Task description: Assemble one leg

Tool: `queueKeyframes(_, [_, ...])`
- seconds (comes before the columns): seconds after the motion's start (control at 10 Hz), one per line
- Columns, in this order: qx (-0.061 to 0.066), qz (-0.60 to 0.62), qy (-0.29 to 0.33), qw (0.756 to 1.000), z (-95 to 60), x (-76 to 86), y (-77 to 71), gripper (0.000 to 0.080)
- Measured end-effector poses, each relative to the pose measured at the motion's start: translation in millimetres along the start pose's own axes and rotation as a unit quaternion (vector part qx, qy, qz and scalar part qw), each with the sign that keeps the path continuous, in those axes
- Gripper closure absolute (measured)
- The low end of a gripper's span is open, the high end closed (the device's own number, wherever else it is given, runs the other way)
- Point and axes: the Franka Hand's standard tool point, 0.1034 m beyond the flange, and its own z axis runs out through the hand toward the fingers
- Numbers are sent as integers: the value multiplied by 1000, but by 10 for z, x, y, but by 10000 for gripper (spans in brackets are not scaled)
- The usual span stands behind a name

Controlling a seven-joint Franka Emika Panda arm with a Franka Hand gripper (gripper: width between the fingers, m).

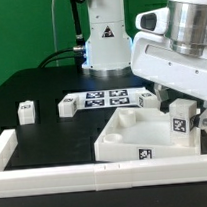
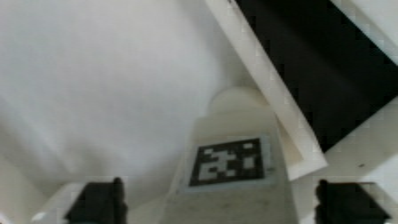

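Observation:
A leg (image 1: 179,125), a small white block with a marker tag, stands upright at the near right corner of the large white panel (image 1: 129,140). My gripper (image 1: 182,110) is lowered over it with a finger on each side. In the wrist view the leg (image 2: 231,150) sits midway between the two dark fingertips (image 2: 96,203), and a gap shows on each side, so my gripper (image 2: 221,208) is open and straddles it. The panel (image 2: 89,90) fills most of that view. Two more legs (image 1: 27,112) (image 1: 67,106) lie on the black table at the exterior view's left.
The marker board (image 1: 107,97) lies behind the panel. Another white block (image 1: 151,99) sits at the panel's far side. Long white rim bars run along the front (image 1: 97,176) and the left (image 1: 4,148). The robot base (image 1: 105,36) stands at the back.

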Motion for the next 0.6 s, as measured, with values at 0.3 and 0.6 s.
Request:
queueKeyframes(0.3, [0, 0, 0, 1000, 0, 0, 0, 154])
queueKeyframes(0.6, [0, 0, 0, 1000, 0, 0, 0, 150])
